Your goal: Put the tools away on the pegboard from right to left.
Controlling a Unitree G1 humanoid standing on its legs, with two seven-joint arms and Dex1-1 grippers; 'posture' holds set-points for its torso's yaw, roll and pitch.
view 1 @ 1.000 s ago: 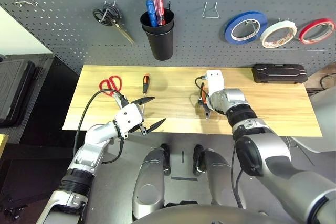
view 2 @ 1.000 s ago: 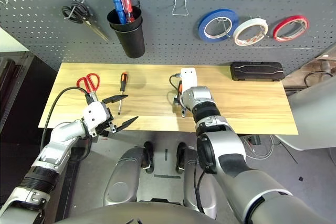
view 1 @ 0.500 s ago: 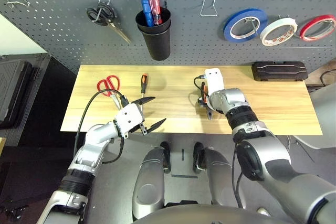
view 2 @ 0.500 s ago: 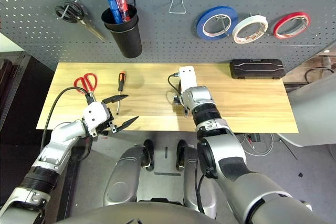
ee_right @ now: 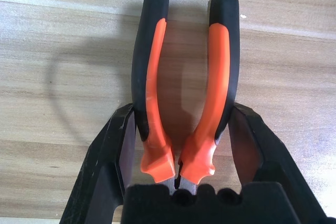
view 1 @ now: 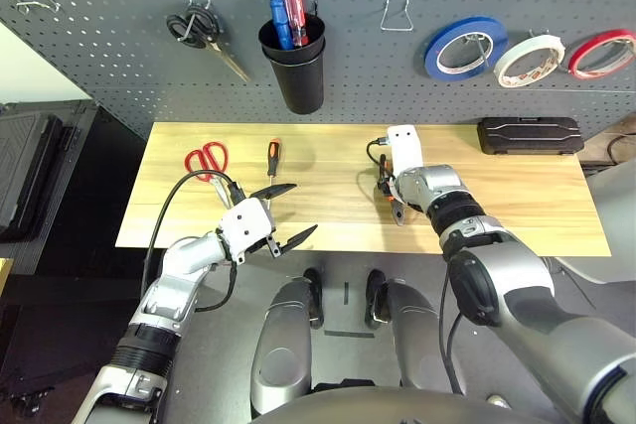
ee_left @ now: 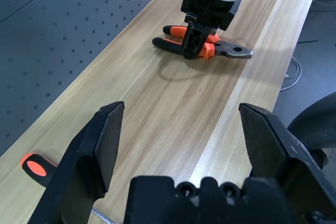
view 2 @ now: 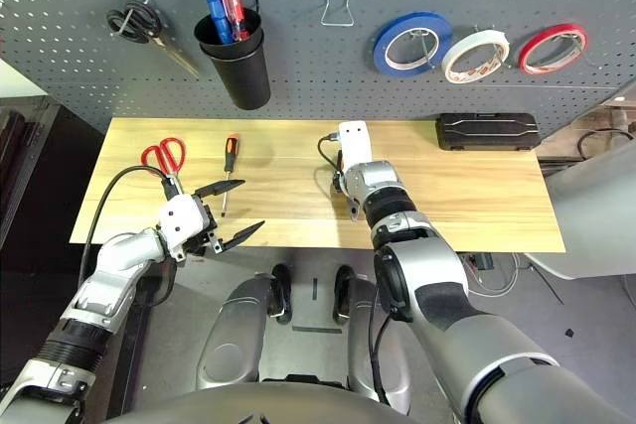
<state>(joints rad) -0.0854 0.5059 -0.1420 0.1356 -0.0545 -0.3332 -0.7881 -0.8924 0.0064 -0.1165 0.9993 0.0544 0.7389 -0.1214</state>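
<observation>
right gripper (ee_right: pixel 184 107): pinching pliers (ee_right: pixel 219 74), a fingertip against each handle | pliers directly between fingers, long axis running lengthwise, handles pointing outward | right arm nearer

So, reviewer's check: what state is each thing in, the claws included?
Left claw: open, empty
Right claw: around the pliers' handles; grip unclear
Pliers: on the table, handles spread
Screwdriver: lying on the table
Red-handled scissors: on the table, partly hidden
White tape roll: hung up
Blue tape roll: hung up
Black-handled scissors: hung up
Black cup: holding tools
Black case: closed
</observation>
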